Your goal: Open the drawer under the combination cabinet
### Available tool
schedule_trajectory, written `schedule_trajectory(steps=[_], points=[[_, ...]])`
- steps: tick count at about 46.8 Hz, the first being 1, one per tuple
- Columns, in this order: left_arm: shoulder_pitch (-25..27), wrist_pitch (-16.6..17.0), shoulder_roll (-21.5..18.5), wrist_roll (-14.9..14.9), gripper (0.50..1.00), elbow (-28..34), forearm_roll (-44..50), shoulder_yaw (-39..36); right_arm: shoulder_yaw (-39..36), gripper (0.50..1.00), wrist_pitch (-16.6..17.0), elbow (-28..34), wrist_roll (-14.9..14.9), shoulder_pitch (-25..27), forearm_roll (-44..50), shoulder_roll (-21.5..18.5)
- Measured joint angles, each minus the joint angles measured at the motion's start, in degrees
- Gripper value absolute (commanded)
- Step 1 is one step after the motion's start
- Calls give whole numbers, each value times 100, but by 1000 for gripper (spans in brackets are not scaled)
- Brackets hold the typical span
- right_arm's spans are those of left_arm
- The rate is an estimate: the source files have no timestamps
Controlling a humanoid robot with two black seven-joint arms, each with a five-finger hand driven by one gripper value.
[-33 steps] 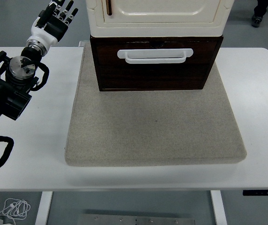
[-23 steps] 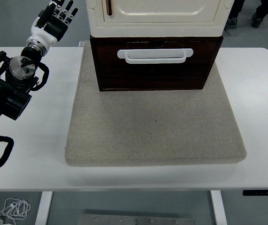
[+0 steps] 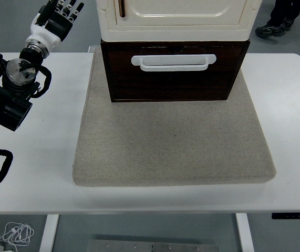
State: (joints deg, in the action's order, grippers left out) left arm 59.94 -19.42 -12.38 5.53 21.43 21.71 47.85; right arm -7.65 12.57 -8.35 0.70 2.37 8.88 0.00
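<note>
Dark glossy wood forms the drawer (image 3: 173, 79), shut beneath the cream cabinet (image 3: 176, 18) at the bench's (image 3: 291, 105) far edge, its rounded white handle (image 3: 173, 62) untouched. Both stand on a coarse grey mat (image 3: 173, 142). Left hand (image 3: 55, 18) hovers past the far-left corner, fingers spread, empty.

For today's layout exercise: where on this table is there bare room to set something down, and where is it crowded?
Free: the grey felt mat in front of the dark wooden drawer with its white handle, and the white table right of the mat. Crowded: the mat's far end under the cream cabinet, and the left strip, where the black left arm reaches in.
</note>
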Motion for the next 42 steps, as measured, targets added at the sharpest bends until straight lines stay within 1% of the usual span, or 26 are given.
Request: schedule_trajectory(steps=[12, 18, 26, 34, 40, 42], points=[[-8, -8, -171, 0, 1000, -90, -70, -63, 0, 926, 0, 0, 0, 0, 0, 0], [13, 86, -202, 7, 1000, -103, -97, -95, 0, 926, 0, 0, 0, 0, 0, 0], [118, 193, -279, 140, 1000, -103, -120, -85, 0, 926, 0, 0, 0, 0, 0, 0], [383, 255, -520, 210, 1000, -91, -156, -89, 0, 926, 0, 0, 0, -1, 0, 0], [696, 263, -801, 189, 1000, -21, -343, -115, 0, 926, 0, 0, 0, 0, 0, 0], [874, 268, -908, 187, 1000, -11, -462, -119, 0, 926, 0, 0, 0, 0, 0, 0]])
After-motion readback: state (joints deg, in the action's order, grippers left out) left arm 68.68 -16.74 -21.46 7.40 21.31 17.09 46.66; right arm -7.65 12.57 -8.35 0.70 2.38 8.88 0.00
